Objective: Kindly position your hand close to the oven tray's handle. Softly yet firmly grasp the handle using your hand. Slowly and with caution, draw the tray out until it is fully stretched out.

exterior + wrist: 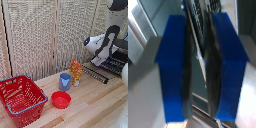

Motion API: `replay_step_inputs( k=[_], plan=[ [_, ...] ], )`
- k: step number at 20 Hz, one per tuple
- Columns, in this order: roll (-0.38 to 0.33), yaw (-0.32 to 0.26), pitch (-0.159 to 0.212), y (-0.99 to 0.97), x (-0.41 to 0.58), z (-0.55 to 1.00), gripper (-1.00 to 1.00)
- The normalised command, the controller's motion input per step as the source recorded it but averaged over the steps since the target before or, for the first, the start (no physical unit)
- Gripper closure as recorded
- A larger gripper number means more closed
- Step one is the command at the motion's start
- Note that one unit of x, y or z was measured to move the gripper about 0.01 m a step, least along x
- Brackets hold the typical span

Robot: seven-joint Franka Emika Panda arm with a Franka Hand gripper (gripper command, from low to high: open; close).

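Observation:
In the exterior view, the oven tray (111, 66), a dark rack of thin bars, sticks out over the wooden table on the right. Its handle (95, 74) is the long dark bar along its front edge. The white-and-black arm reaches down to it, and my hand (96, 61) sits low at the tray's near end, mostly hidden by the arm. In the wrist view, my hand (202, 70) has two blue fingers (175, 65) pressed close together, with a thin metal bar, the handle (203, 60), clamped between the dark pads. The oven is largely cut off at the exterior view's right edge.
A red wire basket (21, 99) stands at the exterior view's left front. Near the table's middle are a blue cup (65, 81), a red bowl (61, 99) and an orange package (75, 70), just left of the tray's handle. A slatted screen (45, 35) closes the back.

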Motion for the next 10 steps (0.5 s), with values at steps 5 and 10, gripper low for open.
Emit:
replay_step_inputs(
  k=[5, 10],
  plan=[
    [0.008, -0.144, -0.003, 0.64, 0.0, 0.17, 1.0],
    [0.0, -0.136, -0.002, 0.78, 0.0, 0.12, 1.0]
  ],
)
